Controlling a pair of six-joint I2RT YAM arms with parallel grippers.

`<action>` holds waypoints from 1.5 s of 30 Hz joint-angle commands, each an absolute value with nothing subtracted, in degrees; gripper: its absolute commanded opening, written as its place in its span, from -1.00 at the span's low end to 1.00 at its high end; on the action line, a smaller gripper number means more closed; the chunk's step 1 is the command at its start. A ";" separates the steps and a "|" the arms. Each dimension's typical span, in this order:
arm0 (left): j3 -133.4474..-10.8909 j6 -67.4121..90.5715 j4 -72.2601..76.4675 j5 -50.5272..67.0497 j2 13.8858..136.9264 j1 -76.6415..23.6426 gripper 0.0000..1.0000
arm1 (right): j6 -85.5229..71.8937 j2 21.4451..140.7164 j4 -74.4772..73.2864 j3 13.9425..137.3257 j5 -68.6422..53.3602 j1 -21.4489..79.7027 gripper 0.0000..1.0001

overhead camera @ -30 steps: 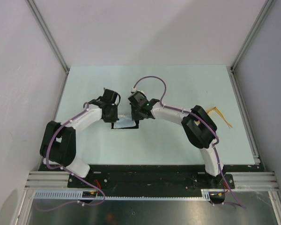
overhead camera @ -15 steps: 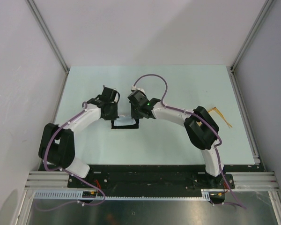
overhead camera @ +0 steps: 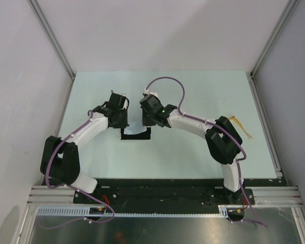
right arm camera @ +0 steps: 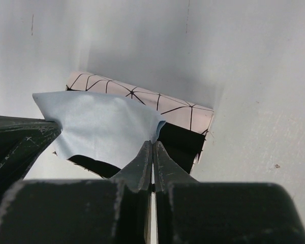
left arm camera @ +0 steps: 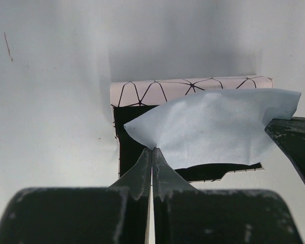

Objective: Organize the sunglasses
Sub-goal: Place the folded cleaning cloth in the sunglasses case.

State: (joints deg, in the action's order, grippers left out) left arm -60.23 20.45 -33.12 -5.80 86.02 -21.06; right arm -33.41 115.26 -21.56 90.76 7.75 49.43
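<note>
The sunglasses (overhead camera: 242, 126) lie on the table at the right, partly hidden behind my right arm's elbow. The white case with black triangle lines (left arm camera: 188, 89) lies open at the table's middle, its black inside (overhead camera: 136, 134) showing. My left gripper (left arm camera: 152, 149) is shut on one corner of the blue-grey cloth (left arm camera: 213, 127). My right gripper (right arm camera: 152, 143) is shut on the opposite corner of the cloth (right arm camera: 101, 127). The cloth hangs stretched between them just above the open case (right arm camera: 180, 111). In the top view the left gripper (overhead camera: 123, 122) and right gripper (overhead camera: 146, 122) face each other over the case.
The pale green table (overhead camera: 193, 152) is bounded by metal rails and grey walls on the left, right and back. The two arms arch inward over its middle.
Both grippers have moved away from the bases and up with the cloth between them. The case's black inside shows more now.
</note>
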 commanded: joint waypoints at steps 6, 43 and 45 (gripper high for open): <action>-63.19 20.39 -31.99 -5.27 88.76 -20.30 -0.99 | -33.84 115.05 -20.31 90.70 8.70 49.66 -1.00; -66.09 22.85 -30.50 -8.70 99.58 -19.69 -0.99 | -34.28 121.73 -18.46 90.35 8.70 48.69 -1.00; -66.53 22.94 -30.58 -8.35 100.02 -19.69 -0.99 | -34.10 121.82 -18.54 90.44 8.70 48.69 -1.00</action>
State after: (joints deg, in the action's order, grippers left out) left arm -63.46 22.04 -31.40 -7.42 99.39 -20.32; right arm -34.09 120.97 -19.77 89.36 7.16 48.58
